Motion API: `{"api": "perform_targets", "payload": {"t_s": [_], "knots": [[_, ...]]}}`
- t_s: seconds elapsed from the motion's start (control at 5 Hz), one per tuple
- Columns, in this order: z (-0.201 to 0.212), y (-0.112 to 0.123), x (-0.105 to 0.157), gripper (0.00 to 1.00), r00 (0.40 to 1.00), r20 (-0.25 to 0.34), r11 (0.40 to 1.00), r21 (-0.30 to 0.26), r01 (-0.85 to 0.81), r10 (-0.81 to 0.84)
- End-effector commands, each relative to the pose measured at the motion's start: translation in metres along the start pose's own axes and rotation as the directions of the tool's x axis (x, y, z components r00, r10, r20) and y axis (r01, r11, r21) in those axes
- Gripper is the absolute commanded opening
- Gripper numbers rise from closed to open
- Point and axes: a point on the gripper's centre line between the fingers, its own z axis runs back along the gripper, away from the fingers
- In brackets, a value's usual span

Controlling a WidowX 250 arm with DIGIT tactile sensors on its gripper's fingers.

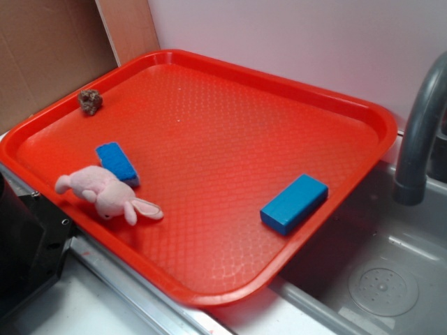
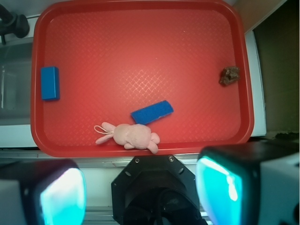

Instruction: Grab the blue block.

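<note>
Wide red plastic tray [image 2: 140, 47]; gripper [image 2: 140, 187] open, empty, hovering off its long edge. Solid bright blue rectangular block [image 2: 49, 83] near one short edge. Flat blue sponge pad [image 2: 152, 112] beside pink plush bunny [image 2: 129, 136]: easily mistaken, risking a wrong grab.

No text, label, brand, number or sign can be read in either view. The red tray [image 1: 209, 84] shows only a plain diamond texture on its surface, without any letters. The blue block [image 1: 294, 203], near the tray's edge beside the sink, has smooth faces with no print. The flat blue pad [image 1: 117, 162] and the pink plush bunny [image 1: 106, 196], both well apart from the block on the tray, carry no tag that is readable.
</note>
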Motion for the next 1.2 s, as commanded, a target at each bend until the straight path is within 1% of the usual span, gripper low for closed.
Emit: {"api": "perform_targets", "payload": {"t_s": [0.0,0.2,0.8,1.0], "knots": [[0.0,0.0,0.0,1.0,1.0,0.0,1.0,0.0,0.0,0.0],[-0.046,-0.049,0.02,1.0,0.993,0.094,0.997,-0.039,0.07,-0.066],[-0.046,-0.049,0.02,1.0,0.993,0.094,0.997,-0.039,0.07,-0.066],[-0.089,-0.073,0.047,1.0,0.985,0.073,0.987,-0.011,0.158,-0.156]]}}
